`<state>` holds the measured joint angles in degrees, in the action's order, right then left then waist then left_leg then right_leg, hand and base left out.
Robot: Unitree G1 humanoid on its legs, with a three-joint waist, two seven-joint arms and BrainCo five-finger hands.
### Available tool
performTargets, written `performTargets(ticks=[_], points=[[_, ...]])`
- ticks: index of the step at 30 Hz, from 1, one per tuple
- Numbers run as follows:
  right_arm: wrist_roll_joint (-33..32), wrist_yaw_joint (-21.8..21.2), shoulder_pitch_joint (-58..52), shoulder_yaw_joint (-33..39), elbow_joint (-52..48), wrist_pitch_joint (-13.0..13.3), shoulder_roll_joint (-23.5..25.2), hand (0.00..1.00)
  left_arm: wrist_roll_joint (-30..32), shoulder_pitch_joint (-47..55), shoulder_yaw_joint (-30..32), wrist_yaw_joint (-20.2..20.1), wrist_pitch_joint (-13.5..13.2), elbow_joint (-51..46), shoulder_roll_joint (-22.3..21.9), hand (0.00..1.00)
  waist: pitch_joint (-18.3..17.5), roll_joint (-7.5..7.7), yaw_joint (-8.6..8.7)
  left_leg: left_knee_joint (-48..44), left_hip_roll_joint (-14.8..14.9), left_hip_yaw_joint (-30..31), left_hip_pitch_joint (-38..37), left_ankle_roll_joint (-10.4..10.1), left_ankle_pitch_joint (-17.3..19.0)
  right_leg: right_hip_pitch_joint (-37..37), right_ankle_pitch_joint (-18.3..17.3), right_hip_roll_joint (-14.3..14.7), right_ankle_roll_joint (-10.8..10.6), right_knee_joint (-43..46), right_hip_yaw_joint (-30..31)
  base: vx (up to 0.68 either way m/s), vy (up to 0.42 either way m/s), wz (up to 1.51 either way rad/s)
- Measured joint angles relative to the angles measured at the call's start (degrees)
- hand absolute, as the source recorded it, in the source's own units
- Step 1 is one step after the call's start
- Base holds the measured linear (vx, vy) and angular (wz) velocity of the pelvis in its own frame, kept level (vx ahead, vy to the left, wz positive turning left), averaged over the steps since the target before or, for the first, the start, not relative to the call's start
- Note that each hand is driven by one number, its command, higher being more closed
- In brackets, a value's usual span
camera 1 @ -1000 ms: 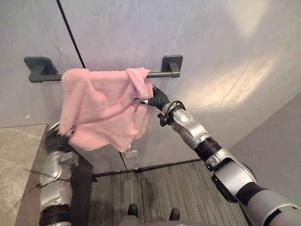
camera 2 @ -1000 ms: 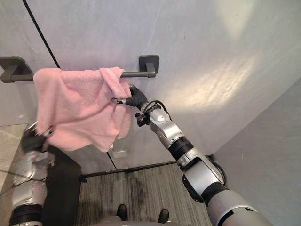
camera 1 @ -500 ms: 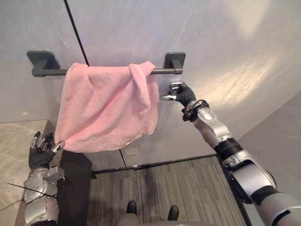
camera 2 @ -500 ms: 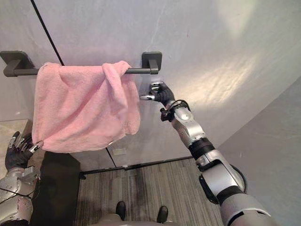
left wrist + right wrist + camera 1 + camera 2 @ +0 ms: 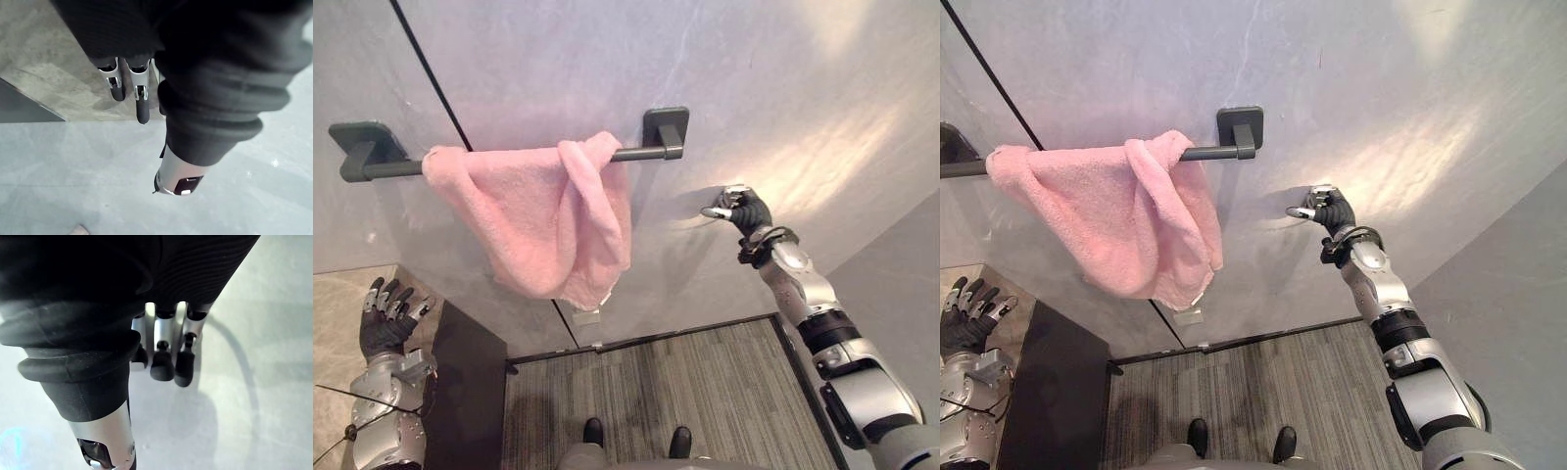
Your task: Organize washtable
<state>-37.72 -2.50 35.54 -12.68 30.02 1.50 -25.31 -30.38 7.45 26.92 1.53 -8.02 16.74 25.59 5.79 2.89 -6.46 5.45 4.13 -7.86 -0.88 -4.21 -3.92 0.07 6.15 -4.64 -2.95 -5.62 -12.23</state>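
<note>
A pink towel (image 5: 543, 225) hangs bunched over the dark towel bar (image 5: 641, 154) on the grey wall, with its right end folded over on itself. My right hand (image 5: 747, 209) is up near the wall, to the right of the bar's bracket and well apart from the towel. Its fingers (image 5: 161, 360) are relaxed and hold nothing. My left hand (image 5: 384, 328) is low at the left, below the towel, with straight fingers (image 5: 142, 98) spread over the stone top and nothing in them.
The stone washtable top (image 5: 337, 304) lies at the lower left, with its dark cabinet side (image 5: 470, 392) beside it. A small wall plate (image 5: 587, 318) sits under the towel. Striped grey carpet (image 5: 685, 382) covers the floor below.
Both hands have let go of the towel and opened. The right one moved right along the wall and the left one moved out to the left. The towel's lower edge has settled into a bunch.
</note>
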Motion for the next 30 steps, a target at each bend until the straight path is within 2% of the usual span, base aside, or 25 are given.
performTargets(ticks=[5, 8, 10, 11, 13, 15, 16, 18, 20, 23, 26, 28, 30], points=[[-0.02, 1.11, -1.96, 3.87, 0.0, 0.06, -0.58, 0.0, -0.44, 0.14, 0.51, -1.04, 0.13, 0.0, 0.02, 0.0, -0.14, -0.71, 0.46, 0.06, -0.02, 0.13, -0.67, -0.1, 0.16, 0.8, -0.09, -0.14, 0.04, -0.03, -0.13, 0.0, 0.0, 0.0], [-0.02, 1.19, -3.4, 6.18, -0.02, 0.08, -1.81, 0.0, -0.59, 0.47, 0.92, -2.16, 0.15, -0.12, 1.7, 0.0, -0.16, -1.35, 0.81, 0.2, -0.03, 0.22, -0.59, -0.21, 0.27, 0.77, -0.29, -0.18, -0.04, -0.05, -0.2, -0.01, -0.001, 0.01], [-0.14, 1.33, -4.94, 9.63, -0.91, 0.14, -2.64, 0.0, -1.81, 0.5, 1.01, -2.86, 0.14, -1.51, 3.11, 0.0, -0.22, -1.54, 0.83, 0.32, -0.01, 0.35, -0.58, -0.24, 0.29, 0.81, -0.39, -0.15, 0.01, -0.18, -0.2, -0.01, -0.005, 0.05], [-0.71, 2.16, -7.73, 14.73, -5.79, 0.16, -2.63, 0.0, -2.8, 0.63, 2.21, -2.9, 0.13, -3.89, 3.57, 0.0, -0.34, -1.76, 0.82, 0.31, -0.02, 0.54, -0.45, -0.25, 0.3, 0.78, -0.44, -0.16, 0.02, -0.2, -0.32, 0.0, -0.004, 0.07], [-1.12, 2.8, -10.69, 20.44, -11.85, 0.67, -2.54, 0.0, -2.84, 0.72, 4.84, -2.84, 0.12, -7.4, 3.35, 0.0, -0.59, -2.08, 0.81, 0.33, -0.15, 0.66, -0.42, -0.22, 0.27, 0.86, -0.63, -0.26, 0.18, -0.15, -0.81, 0.02, -0.002, 0.08], [-1.06, 5.66, -13.66, 30.47, -20.02, 3.21, -1.9, 0.0, -2.96, 0.59, 11.09, -1.88, -0.69, -14.82, 1.55, 0.0, -1.26, -2.77, 1.13, 0.33, -0.42, 1.07, -0.85, 0.1, 0.13, 1.65, -0.78, -0.53, 0.03, -0.04, -1.59, 0.05, 0.003, 0.13], [-1.05, 6.53, -14.01, 32.61, -21.58, 4.16, -1.74, 0.0, -2.97, 0.56, 12.45, -1.16, -1.39, -16.77, 0.94, 0.0, -1.6, -2.99, 1.36, 0.32, -0.5, 1.39, -0.92, 0.15, 0.17, 1.84, -0.82, -0.59, 0.04, -0.03, -1.86, 0.05, 0.011, 0.15], [-1.15, 9.64, -14.62, 37.37, -26.68, 7.51, -1.67, 0.0, -3.29, 0.45, 16.85, 2.71, -4.07, -23.95, -1.36, 0.0, -2.79, -3.45, 2.42, 0.13, -0.8, 1.61, -0.94, 0.17, 0.2, 1.94, -0.86, -0.72, 0.02, -0.03, -2.03, 0.04, 0.016, 0.07], [-1.5, 11.02, -14.76, 38.36, -30.57, 9.44, -1.67, 0.0, -3.71, -0.05, 18.59, 5.14, -5.82, -28.53, -2.04, 0.0, -3.16, -3.85, 2.81, 0.12, -1.03, 1.89, -1.35, 0.18, 0.2, 2.35, -0.87, -0.74, 0.03, -0.03, -2.08, 0.02, 0.007, 0.01], [-2.92, 11.39, -14.75, 36.94, -36.15, 10.05, -1.53, 0.0, -3.16, -1.5, 18.5, 6.61, -6.44, -34.08, -1.97, 0.0, -3.76, -4.18, 2.97, 0.39, -1.01, 2.19, -1.85, 0.18, 0.21, 2.88, -1.27, -0.69, 0.03, -0.15, -2.21, -0.05, -0.005, 0.01], [-3.91, 10.87, -14.4, 29.92, -41.55, 10.93, -1.51, 0.0, -2.07, -1.96, 17.78, 7.6, -6.51, -38.6, -1.22, 0.0, -4.83, -4.13, 3.43, 0.4, -0.9, 2.56, -1.81, -0.12, 0.42, 3.01, -1.85, -0.57, -0.14, -0.24, -2.49, -0.07, -0.012, 0.07], [-4.47, 8.88, -12.16, 21.66, -42.74, 10.68, -1.52, 0.0, -0.94, -1.96, 14.61, 7.47, -6.48, -41.15, 2.08, 0.0, -5.6, -3.81, 4.03, 0.4, -0.89, 2.96, -1.91, -0.14, 0.4, 3.19, -1.92, -0.59, -0.09, -0.26, -3.31, -0.05, -0.006, 0.15], [-4.95, 6.82, -9.28, 15.26, -42.72, 10.25, -1.55, 0.0, -0.99, -1.95, 11.13, 7.02, -6.44, -43.06, 5.17, 0.0, -5.96, -3.57, 3.91, 0.39, -0.88, 2.99, -1.87, -0.14, 0.39, 3.25, -1.92, -0.6, -0.1, -0.26, -3.44, -0.03, 0.0, 0.06]])
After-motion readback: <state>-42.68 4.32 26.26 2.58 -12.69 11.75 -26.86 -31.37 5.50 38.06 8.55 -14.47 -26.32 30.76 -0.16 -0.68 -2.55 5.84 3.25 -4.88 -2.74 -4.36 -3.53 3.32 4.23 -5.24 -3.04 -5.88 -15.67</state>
